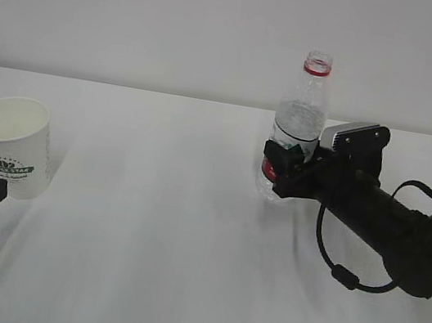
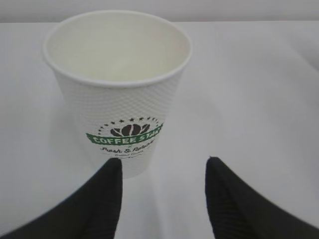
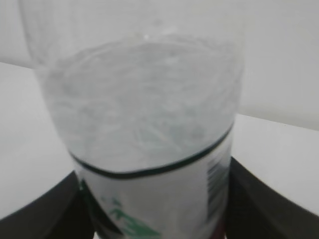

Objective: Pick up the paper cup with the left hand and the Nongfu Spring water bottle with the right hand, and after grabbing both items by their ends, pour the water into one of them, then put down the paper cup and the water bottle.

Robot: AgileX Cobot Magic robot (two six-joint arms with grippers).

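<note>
right hand [image 1: 279, 170] jaws clamped on bottle [image 1: 297, 125], label mostly hidden. left hand [image 2: 162, 191] jaws apart; cup [image 2: 119, 89] just ahead, arm cropped.

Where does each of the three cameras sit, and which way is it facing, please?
Exterior view: high camera above the table facing the wall; paper cup, bottle, both arms.
Left wrist view: on the left arm, looking forward past open fingers at the cup, not yet gripped.
Right wrist view: on the right arm, close on the bottle's label, fingers against both sides.
Shared: the exterior view shows both items; each wrist view shows one.
</note>
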